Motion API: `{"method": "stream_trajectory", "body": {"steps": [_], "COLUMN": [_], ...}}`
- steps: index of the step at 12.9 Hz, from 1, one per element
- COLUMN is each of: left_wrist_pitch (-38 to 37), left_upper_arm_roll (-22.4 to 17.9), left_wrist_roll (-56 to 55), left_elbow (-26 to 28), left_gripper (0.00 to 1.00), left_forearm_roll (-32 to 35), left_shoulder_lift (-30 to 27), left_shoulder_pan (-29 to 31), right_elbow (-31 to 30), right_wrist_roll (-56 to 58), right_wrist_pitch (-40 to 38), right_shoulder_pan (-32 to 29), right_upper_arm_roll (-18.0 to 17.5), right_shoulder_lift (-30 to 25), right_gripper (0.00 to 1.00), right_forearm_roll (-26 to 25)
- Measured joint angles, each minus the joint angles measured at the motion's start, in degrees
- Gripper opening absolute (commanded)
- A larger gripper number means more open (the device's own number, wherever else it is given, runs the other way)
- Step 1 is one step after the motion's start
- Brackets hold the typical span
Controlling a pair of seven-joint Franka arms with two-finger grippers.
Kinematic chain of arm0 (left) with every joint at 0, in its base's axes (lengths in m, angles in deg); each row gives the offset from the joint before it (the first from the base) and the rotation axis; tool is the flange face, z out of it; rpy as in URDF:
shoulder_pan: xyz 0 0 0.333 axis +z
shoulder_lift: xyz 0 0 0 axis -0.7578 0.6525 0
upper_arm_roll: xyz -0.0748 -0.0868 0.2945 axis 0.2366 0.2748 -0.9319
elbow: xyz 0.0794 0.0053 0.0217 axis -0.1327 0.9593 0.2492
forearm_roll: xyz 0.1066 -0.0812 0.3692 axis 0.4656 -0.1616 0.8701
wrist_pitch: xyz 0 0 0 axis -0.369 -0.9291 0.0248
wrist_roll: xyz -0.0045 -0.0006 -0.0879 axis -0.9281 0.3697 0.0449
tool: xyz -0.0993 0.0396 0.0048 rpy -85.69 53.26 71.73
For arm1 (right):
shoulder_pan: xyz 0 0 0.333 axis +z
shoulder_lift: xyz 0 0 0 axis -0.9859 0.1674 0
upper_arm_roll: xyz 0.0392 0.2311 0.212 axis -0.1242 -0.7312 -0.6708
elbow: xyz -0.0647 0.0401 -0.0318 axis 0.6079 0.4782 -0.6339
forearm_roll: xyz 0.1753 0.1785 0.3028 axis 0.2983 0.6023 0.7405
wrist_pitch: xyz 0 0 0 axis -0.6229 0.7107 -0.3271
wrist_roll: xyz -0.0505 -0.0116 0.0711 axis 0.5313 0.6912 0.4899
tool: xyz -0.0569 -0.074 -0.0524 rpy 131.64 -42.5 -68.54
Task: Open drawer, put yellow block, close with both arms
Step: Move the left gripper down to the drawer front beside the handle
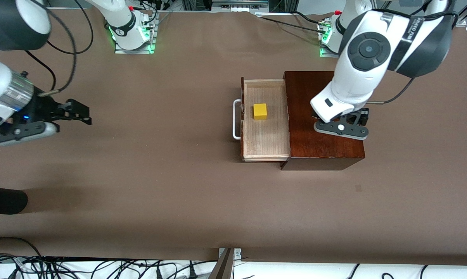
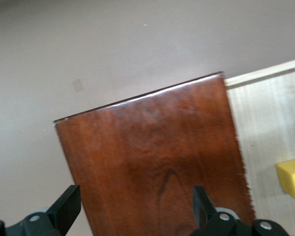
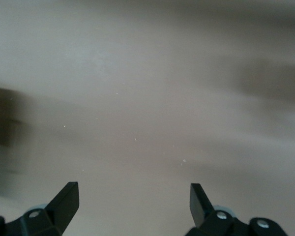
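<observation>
Drawer [image 1: 265, 145] pulled out, yellow block [image 1: 260, 111] resting inside. Left end effector [image 1: 342, 126] spread empty over box [image 1: 322, 143], hovering; right end effector [image 1: 76, 112] released, waiting over counter [image 1: 159, 174].

The left gripper [image 1: 336, 116] sat mostly hidden under its own arm over the wooden box [image 1: 307, 143]. The yellow block [image 2: 292, 179] was cut off (left wrist view's edge).
</observation>
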Motion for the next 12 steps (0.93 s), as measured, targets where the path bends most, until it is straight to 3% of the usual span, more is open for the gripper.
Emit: {"method": "stream_trajectory", "body": {"steps": [5,12], "left_wrist_pitch": [0.03,0.82], "left_upper_arm_roll": [0.17,0.36], "left_wrist_roll": [-19.43,-49.04], "left_elbow": [-2.56,-11.54], "left_gripper": [1.00,1.00], "left_forearm_roll": [-4.08,-5.31], "left_shoulder_lift": [2.74,14.50], "left_shoulder_pan": [-8.22,-21.85], "right_elbow": [-4.06,-5.58], "right_wrist_roll": [-1.87,-2.37], "right_wrist_pitch": [0.00,-0.10], "right_shoulder_pan": [-2.92,-3.51], "right_upper_arm_roll": [0.01,0.79], "right_shoulder_lift": [-4.42,-4.14], "right_gripper": [1.00,1.00], "right_forearm_roll": [-3.87,-6.53]}}
